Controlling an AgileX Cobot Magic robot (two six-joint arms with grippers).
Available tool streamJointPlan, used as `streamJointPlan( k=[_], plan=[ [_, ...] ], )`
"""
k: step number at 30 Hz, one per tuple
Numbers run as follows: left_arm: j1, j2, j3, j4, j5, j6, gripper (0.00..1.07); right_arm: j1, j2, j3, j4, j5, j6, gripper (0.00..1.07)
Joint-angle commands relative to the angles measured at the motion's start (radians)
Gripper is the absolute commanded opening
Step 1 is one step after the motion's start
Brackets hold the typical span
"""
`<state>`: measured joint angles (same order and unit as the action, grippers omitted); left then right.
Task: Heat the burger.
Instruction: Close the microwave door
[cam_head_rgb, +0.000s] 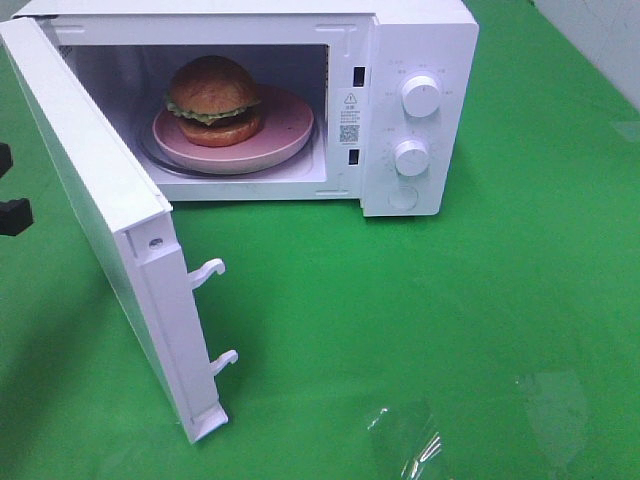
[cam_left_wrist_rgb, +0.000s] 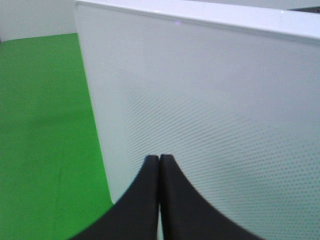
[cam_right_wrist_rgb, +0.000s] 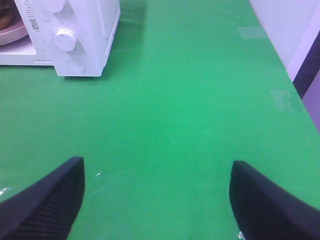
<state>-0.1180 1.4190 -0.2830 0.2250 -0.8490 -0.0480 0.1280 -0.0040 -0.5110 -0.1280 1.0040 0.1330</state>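
Pink plate (cam_head_rgb: 285, 135) carries the burger (cam_head_rgb: 213, 100) inside the microwave (cam_head_rgb: 420, 40), already placed for heating. The left gripper (cam_left_wrist_rgb: 159, 159), jaws pressed together, points at the outer face of the open door (cam_left_wrist_rgb: 225, 100), probably to push it shut. The right gripper (cam_right_wrist_rgb: 156, 167) hangs wide and empty over the green table (cam_right_wrist_rgb: 190, 100).

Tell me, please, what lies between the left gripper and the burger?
The open microwave door: in the left wrist view the shut left gripper faces its outer panel, and the exterior high view shows the burger inside, beyond it.
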Motion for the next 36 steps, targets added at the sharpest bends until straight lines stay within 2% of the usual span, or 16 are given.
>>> streamJointPlan(
  k=[1,11,12,16,17,24,29,36],
  plan=[
    [-0.057,0.049,-0.033,-0.013,-0.057,0.004,0.0,-0.007,-0.026,0.002,-0.001,-0.001,-0.008,0.76],
    [-0.17,0.134,-0.102,-0.073,-0.067,0.006,0.0,-0.007,-0.026,0.002,-0.001,-0.001,-0.008,0.76],
    [-0.203,0.153,-0.121,-0.104,-0.067,0.023,0.0,-0.007,-0.026,0.002,-0.001,-0.001,-0.008,0.76],
    [-0.25,0.182,-0.147,-0.163,-0.064,0.059,0.0,-0.007,-0.026,0.002,-0.001,-0.001,-0.008,0.76],
    [-0.279,0.201,-0.165,-0.206,-0.065,0.081,0.0,-0.007,-0.026,0.002,-0.001,-0.001,-0.008,0.76],
    [-0.374,0.261,-0.237,-0.325,-0.06,0.104,0.0,-0.007,-0.026,0.002,-0.001,-0.001,-0.008,0.76],
    [-0.424,0.305,-0.295,-0.366,-0.057,0.133,0.0,-0.007,-0.026,0.002,-0.001,-0.001,-0.008,0.76],
    [-0.455,0.367,-0.376,-0.395,-0.045,0.132,0.0,-0.007,-0.026,0.002,-0.001,-0.001,-0.008,0.76]
  ],
)
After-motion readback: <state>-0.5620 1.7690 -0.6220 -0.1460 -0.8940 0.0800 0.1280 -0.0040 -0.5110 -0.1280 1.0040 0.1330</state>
